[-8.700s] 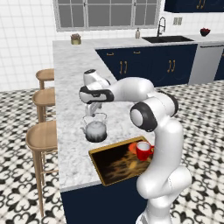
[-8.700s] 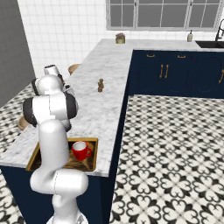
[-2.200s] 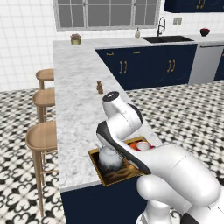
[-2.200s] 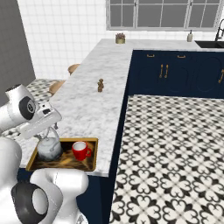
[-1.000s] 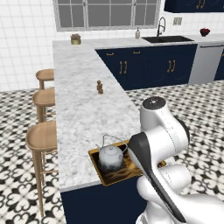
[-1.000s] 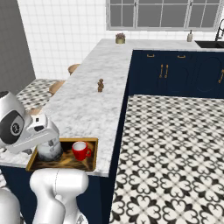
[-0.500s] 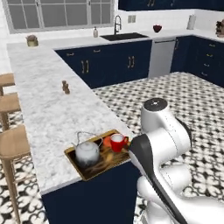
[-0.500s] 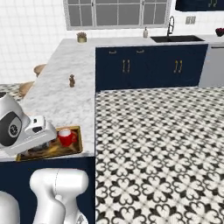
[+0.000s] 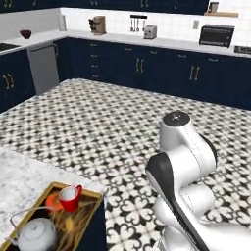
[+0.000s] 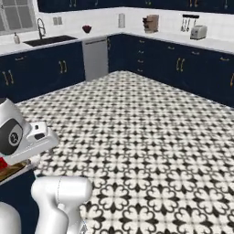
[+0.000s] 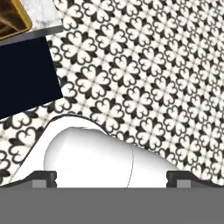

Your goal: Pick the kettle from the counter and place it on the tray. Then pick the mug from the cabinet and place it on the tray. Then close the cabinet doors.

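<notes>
Patterned black-and-white floor [image 9: 112, 122] spreading before us, navy cabinets [image 9: 162, 68] lining far wall. Kettle [image 9: 37, 234] and mug [image 9: 70, 197] sitting on tray [image 9: 93, 203] at bench [image 9: 19, 176] corner. Our pincer [image 11: 111, 177] hanging wide over floor, gripping nothing.

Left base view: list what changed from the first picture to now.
The kettle went from the counter onto the tray and was let go. The base then turned away toward the floor, shifting the whole picture. The mug stayed on the tray.
</notes>
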